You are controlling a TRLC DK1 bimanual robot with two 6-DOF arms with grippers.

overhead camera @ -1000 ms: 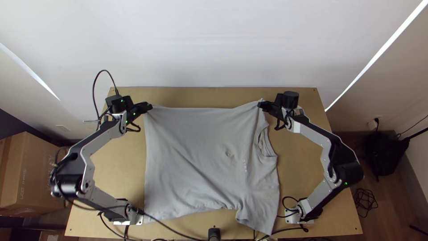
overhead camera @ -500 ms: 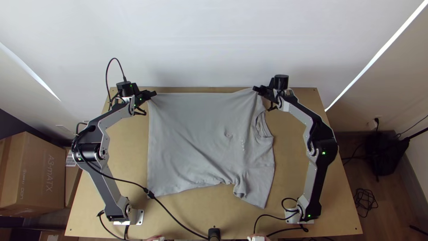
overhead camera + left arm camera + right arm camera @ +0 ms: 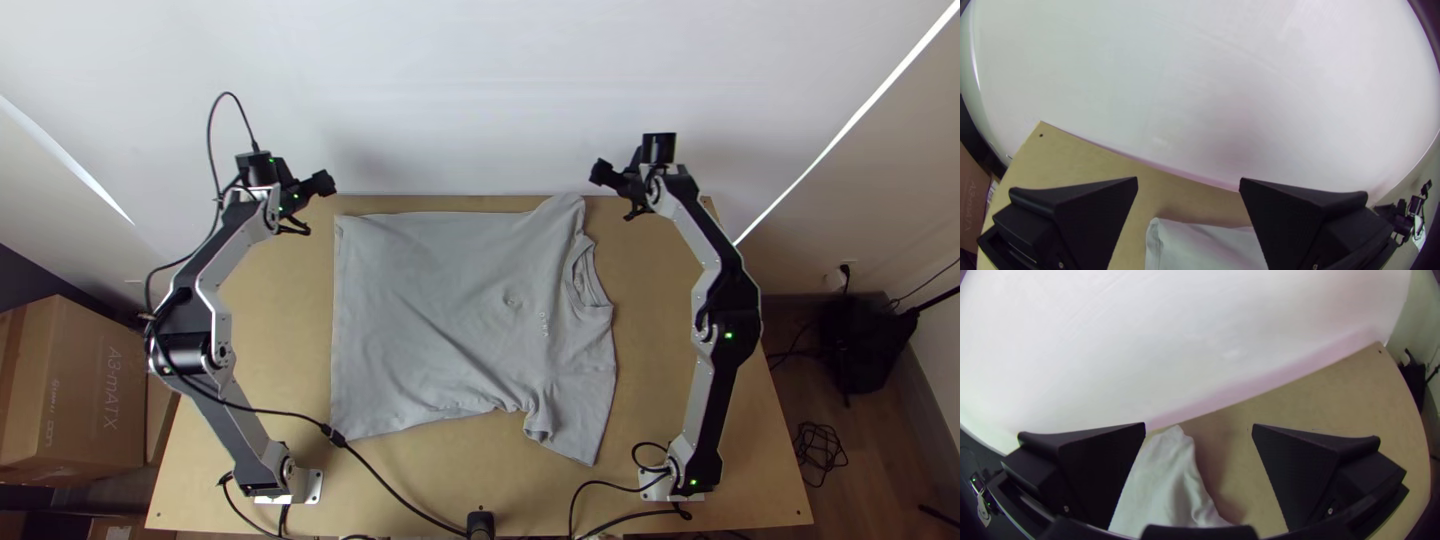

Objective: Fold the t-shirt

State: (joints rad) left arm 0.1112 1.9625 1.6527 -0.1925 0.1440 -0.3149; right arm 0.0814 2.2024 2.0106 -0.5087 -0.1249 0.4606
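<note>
- My left arm [image 3: 235,250]: extended, elbow bent outward.
- My right arm [image 3: 700,232]: extended, elbow bent outward.
- My left gripper [image 3: 323,183]: jaws wide apart, pointing inward.
- My right gripper [image 3: 602,173]: jaws wide apart, pointing inward.

On the table [image 3: 655,360], mid-frame, lay the shirt [image 3: 450,320]; the wall [image 3: 480,90] stood behind, up top, and a box [image 3: 80,390] sat lower left!

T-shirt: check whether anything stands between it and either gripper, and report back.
Nothing visible stands between the t-shirt and the left gripper or the right gripper. Both are open near its far corners. The black cable passes by its near corner on the left arm's side, away from both grippers.
</note>
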